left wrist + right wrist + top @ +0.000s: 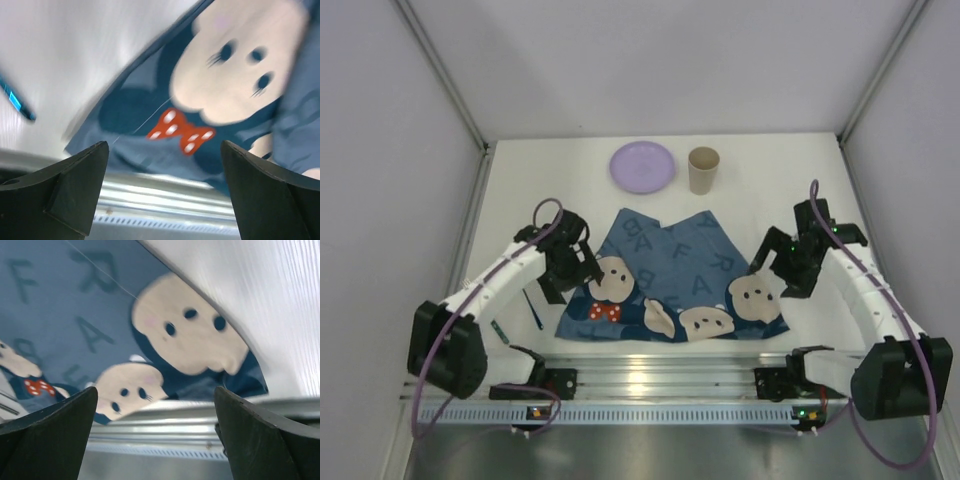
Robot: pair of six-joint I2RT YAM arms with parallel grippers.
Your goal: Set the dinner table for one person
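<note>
Your two arms bracket one blue placemat (670,275) on the white dinner table (770,180). The table fills the middle of the top view and lies under everything, with one aluminium rail (660,378) along its 6 o'clock edge.

The placemat lies rumpled, its far edge folded in at both corners. On it you can count three cartoon mouse faces and one red polka-dot bow among pale letters.

At 12 o'clock from the cloth sits one round purple plate (642,166). One beige cup (704,170) stands upright just beside it at about 1 o'clock, and the two are apart.

Off the cloth at 8 o'clock lies one thin dark-blue utensil (533,308) on bare tabletop. It shows as a blurred teal streak in the left wrist view, too smeared to tell its kind. A shorter dark piece (500,331) lies nearer the left arm and is too small to identify.

Your left gripper (570,268) hangs over the cloth's 9 o'clock edge, its two fingers (75,185) spread wide with only the bow and a mouse face between them. Your right gripper (788,268) sits at the cloth's 3 o'clock edge, its fingers (55,435) likewise parted and holding nothing. Neither touches the fabric.
</note>
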